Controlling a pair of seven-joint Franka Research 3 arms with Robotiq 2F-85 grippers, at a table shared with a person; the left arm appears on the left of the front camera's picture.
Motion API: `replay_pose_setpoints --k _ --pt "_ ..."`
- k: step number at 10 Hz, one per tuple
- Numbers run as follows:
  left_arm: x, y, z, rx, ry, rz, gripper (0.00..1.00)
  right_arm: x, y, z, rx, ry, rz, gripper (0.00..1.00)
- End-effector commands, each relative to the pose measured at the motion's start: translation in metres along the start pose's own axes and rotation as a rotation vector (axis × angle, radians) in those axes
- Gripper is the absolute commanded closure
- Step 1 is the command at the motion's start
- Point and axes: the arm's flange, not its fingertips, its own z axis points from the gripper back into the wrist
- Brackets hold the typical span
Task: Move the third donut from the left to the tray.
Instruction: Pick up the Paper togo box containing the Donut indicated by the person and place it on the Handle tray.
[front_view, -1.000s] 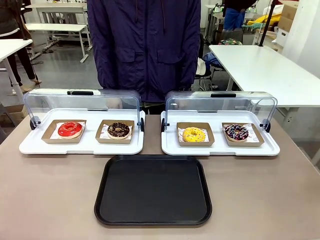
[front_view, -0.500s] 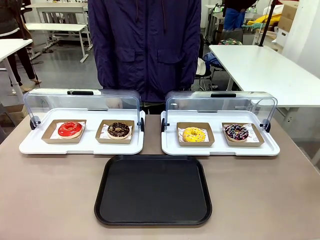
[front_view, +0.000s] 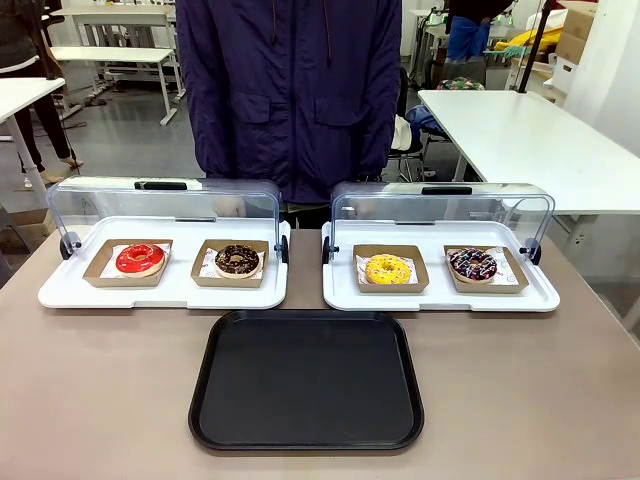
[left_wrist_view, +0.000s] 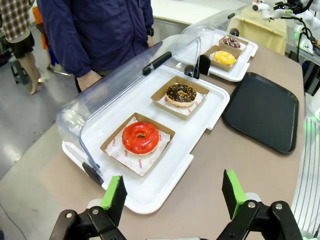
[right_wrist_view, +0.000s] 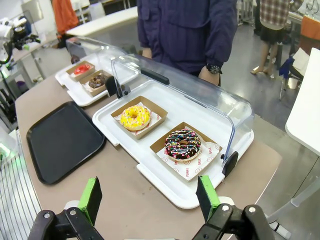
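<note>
front view: task not begun. the third donut from the left (front_view: 388, 268), yellow icing, sits in its cardboard box (front_view: 391, 285) on the right white tray (front_view: 440, 298), in the slot nearer the middle. a dark sprinkled donut (front_view: 472, 263) sits boxed beside it. the left white tray (front_view: 160, 292) holds the red donut (front_view: 139, 258) and the chocolate donut (front_view: 237, 260), each boxed. both clear lids (front_view: 440, 205) are swung up toward the person. the tray (front_view: 300, 400), black, lies on the tabletop (front_view: 100, 400) just in front of the white trays, nothing in it. judged left to do: reach, grasp, lift, carry, set down

left wrist view: left jaws apart, green pads (left_wrist_view: 114, 192) holding nothing, nearest the red donut; the yellow donut is well apart, on the far white tray

right wrist view: right jaws wide apart, empty; the yellow donut lies ahead in its box, untouched
</note>
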Motion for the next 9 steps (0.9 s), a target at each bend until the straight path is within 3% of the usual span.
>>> replay_pose_setpoints --k 1,9 --pt "0.0008 -0.0004 0.0012 -0.008 -0.001 -0.008 0.00 0.0025 -0.0024 -0.0013 -0.005 -0.025 0.011 0.00" --pt "0.0008 -0.0004 0.0012 -0.008 -0.001 -0.008 0.00 0.0025 -0.0024 -0.0013 -0.005 -0.025 0.011 0.00"
